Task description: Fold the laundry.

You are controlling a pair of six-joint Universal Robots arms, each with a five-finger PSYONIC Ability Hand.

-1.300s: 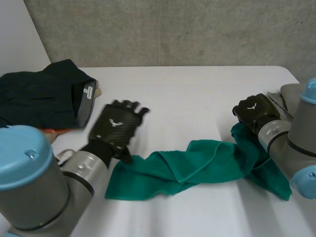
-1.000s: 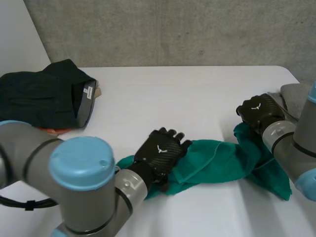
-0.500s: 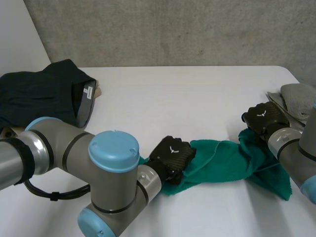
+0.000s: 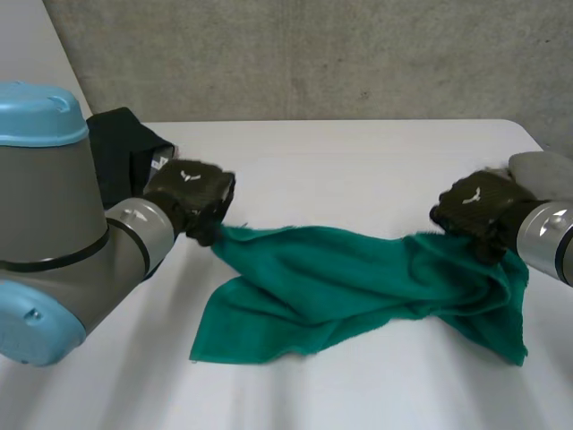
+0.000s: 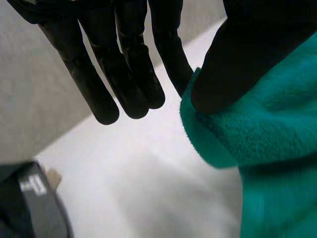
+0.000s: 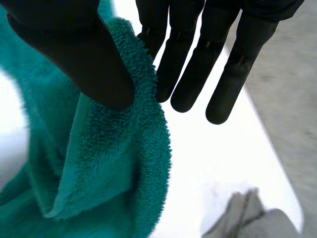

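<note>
A green towel (image 4: 349, 278) is stretched across the white table (image 4: 340, 170) between my two hands. My left hand (image 4: 190, 199) pinches the towel's left end; in the left wrist view the thumb (image 5: 247, 54) presses the towel's edge (image 5: 223, 139) against a finger. My right hand (image 4: 476, 212) pinches the towel's right end, where the right wrist view shows the thumb (image 6: 74, 54) clamping the green towel (image 6: 104, 163) against the fingers (image 6: 183, 69). The towel's lower part lies rumpled on the table, and its right end hangs in folds under the right hand.
A pile of dark clothes (image 4: 125, 152) lies at the table's left behind my left arm, its grey label (image 5: 34, 186) also in the left wrist view. A grey folded cloth (image 4: 537, 170) sits at the table's right edge, and the same grey cloth (image 6: 247, 218) lies below my right hand's fingertips.
My left hand came down on the towel's left part, closed on it and pulled it up and to the left, stretching the towel out. The right hand kept its grip and shifted slightly right.
</note>
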